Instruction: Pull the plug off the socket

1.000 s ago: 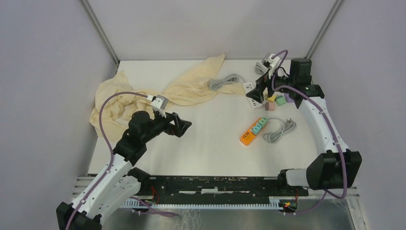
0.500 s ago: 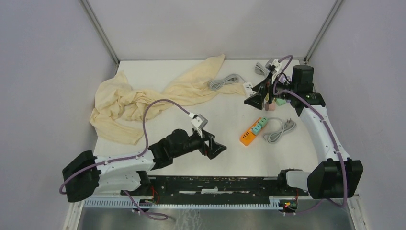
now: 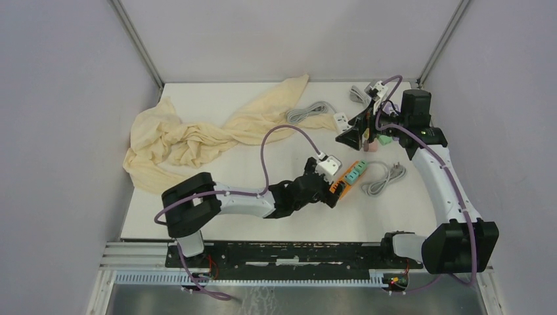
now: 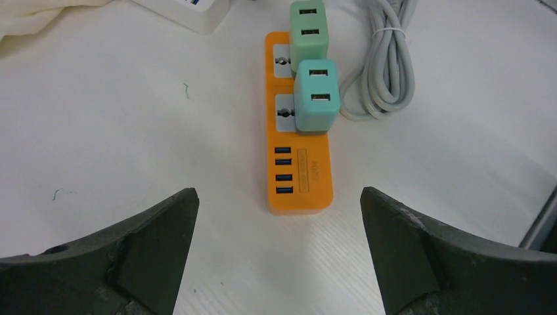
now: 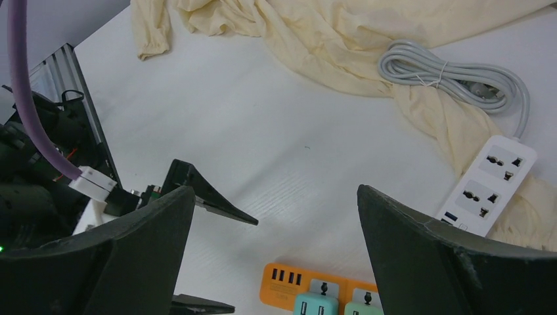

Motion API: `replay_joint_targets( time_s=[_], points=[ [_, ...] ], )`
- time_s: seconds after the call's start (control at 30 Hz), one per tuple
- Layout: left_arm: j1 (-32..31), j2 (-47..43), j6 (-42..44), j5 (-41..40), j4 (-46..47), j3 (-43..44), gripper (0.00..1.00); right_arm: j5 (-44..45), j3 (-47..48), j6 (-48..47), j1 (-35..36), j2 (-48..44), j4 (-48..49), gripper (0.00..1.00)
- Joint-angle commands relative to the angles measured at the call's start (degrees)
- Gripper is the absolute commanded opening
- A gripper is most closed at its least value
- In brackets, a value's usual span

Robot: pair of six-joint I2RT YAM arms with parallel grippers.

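Observation:
The socket is an orange power strip [image 3: 339, 188] [image 4: 299, 172] [image 5: 284, 283] lying right of the table's centre. Two plugs stand in it side by side: a teal one [image 4: 315, 96] [image 5: 314, 306] and a green one [image 4: 307, 27] [image 5: 360, 307]. My left gripper [image 3: 330, 195] [image 4: 277, 192] is open and low over the table, just short of the strip's USB end, with nothing between its fingers. My right gripper [image 3: 350, 136] [image 5: 274, 189] is open, above and behind the strip, looking down on it. It holds nothing.
A yellow cloth [image 3: 190, 138] covers the back left. A white power strip [image 3: 341, 120] [image 5: 487, 185] and a coiled grey cable [image 3: 306, 113] lie at its right end. The orange strip's grey cable [image 3: 384, 177] [image 4: 387, 59] is coiled to its right. Small coloured blocks [image 3: 379, 138] sit beside the right arm.
My left arm has swung from beside the cloth across the table to the orange strip's near end. The right gripper has shifted slightly and opened a little wider.

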Motion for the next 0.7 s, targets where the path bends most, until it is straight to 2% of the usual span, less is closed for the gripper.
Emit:
replay_joint_targets(
  time_s=[0.0,0.17,0.37,0.6,0.67],
  points=[
    [-0.22,6.19,1.17,-2.63,-8.13,8.95,0.99,1.04,2.85,-0.39,-0.27,-1.22,-0.12,1.00],
    [-0.19,11.20,-2.07,1.11,-13.71,15.58,1.00,1.36,2.76,-0.49,-0.52,-0.97,-0.12,1.00],
    [-0.18,14.69,-4.15,3.73,-16.75,20.06,0.93,1.25,2.77,-0.25,-0.54,-0.03,0.05,1.00],
    [-0.18,21.13,-5.47,0.67,-27.23,29.56,0.88,1.56,2.62,-0.32,-0.70,0.02,0.14,1.00],
    [-0.18,21.81,-5.08,0.42,-28.29,30.51,0.82,1.48,2.57,-0.32,-0.87,0.15,0.23,1.00]
  ],
)
